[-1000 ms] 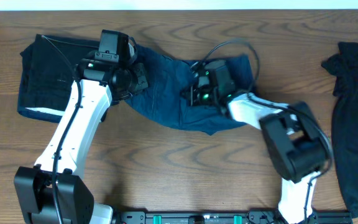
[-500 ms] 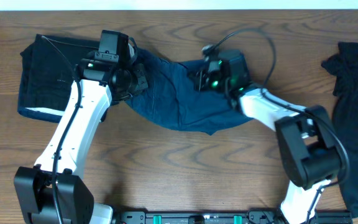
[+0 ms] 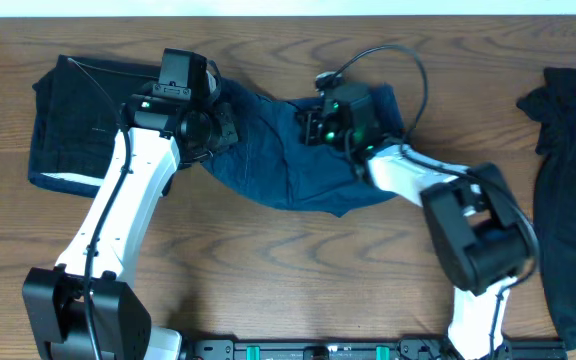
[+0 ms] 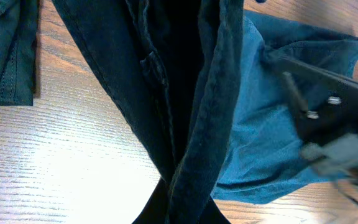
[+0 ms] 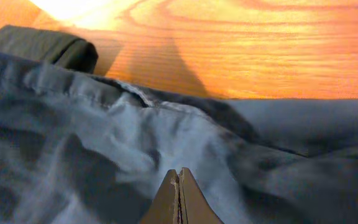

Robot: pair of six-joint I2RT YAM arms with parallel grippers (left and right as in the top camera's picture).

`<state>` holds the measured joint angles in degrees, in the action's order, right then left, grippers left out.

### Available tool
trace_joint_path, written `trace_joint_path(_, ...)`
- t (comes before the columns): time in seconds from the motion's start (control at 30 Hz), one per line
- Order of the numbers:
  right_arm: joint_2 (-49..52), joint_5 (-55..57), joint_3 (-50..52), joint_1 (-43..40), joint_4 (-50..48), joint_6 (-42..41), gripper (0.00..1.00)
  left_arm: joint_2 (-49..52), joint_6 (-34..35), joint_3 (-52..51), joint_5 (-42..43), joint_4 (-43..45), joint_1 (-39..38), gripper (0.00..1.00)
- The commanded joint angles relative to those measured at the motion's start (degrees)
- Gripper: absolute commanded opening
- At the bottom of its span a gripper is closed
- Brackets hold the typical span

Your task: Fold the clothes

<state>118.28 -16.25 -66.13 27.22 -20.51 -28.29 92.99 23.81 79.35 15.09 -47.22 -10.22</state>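
Note:
A navy-blue garment (image 3: 278, 165) lies crumpled across the back middle of the table. My left gripper (image 3: 223, 128) is shut on its left edge, and the bunched dark cloth (image 4: 191, 124) runs down into the jaws, hiding the fingers. My right gripper (image 3: 311, 128) is over the garment's upper middle. In the right wrist view its fingertips (image 5: 179, 174) are pressed together just above the rumpled navy cloth (image 5: 123, 137), with no cloth seen between them. The right arm's gripper also shows in the left wrist view (image 4: 328, 124).
A folded black garment with a white lower edge (image 3: 73, 120) lies at the back left, beside my left arm. Another black garment (image 3: 573, 200) lies along the right edge. The wooden table (image 3: 298, 270) is bare towards the front.
My right gripper swung right and back over the navy garment, then returned a little left. The cloth's upper right part shifted with it. The left arm has not moved.

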Motion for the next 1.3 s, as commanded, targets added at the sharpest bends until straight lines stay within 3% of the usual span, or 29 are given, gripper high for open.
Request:
trace_joint_path(0.0, 4.1, 2.8, -0.2, 2.6, -3.1, -0.4, 0.01, -0.9, -0.2, 1.2, 0.8, -0.1, 0.1, 0.06)
trace_joint_path(0.27, 11.6, 6.2, -0.2, 5.8, -13.7, 2.7, 0.01, -0.9, -1.3, 1.2, 0.8, -0.1, 0.1, 0.06)
trace_joint_path(0.5, 5.8, 4.2, -0.2, 4.3, -17.3, 5.3, 0.02, -0.9, -1.2, 1.2, 0.8, -0.1, 0.1, 0.06)
trace_joint_path(0.63, -3.8, 4.2, -0.2, 1.1, -7.4, 5.2, 0.02, -0.9, -1.5, 1.2, 0.8, -0.1, 0.1, 0.06)
trace_joint_path(0.87, -18.9, 4.5, -0.2, -4.4, 25.6, 5.3, 0.01, -0.9, -2.3, 1.2, 0.7, 0.0, 0.1, 0.06)
trace_joint_path(1.03, -18.9, 5.0, -0.1, -5.2, 37.1, 5.2, 0.01, -0.9, -2.1, 1.2, 1.0, 0.1, 0.1, 0.06)
trace_joint_path(1.27, -13.3, 5.1, -0.1, -5.0, 42.8, -0.4, 0.01, -0.9, -2.1, 1.2, 1.0, 0.1, 0.1, 0.06)
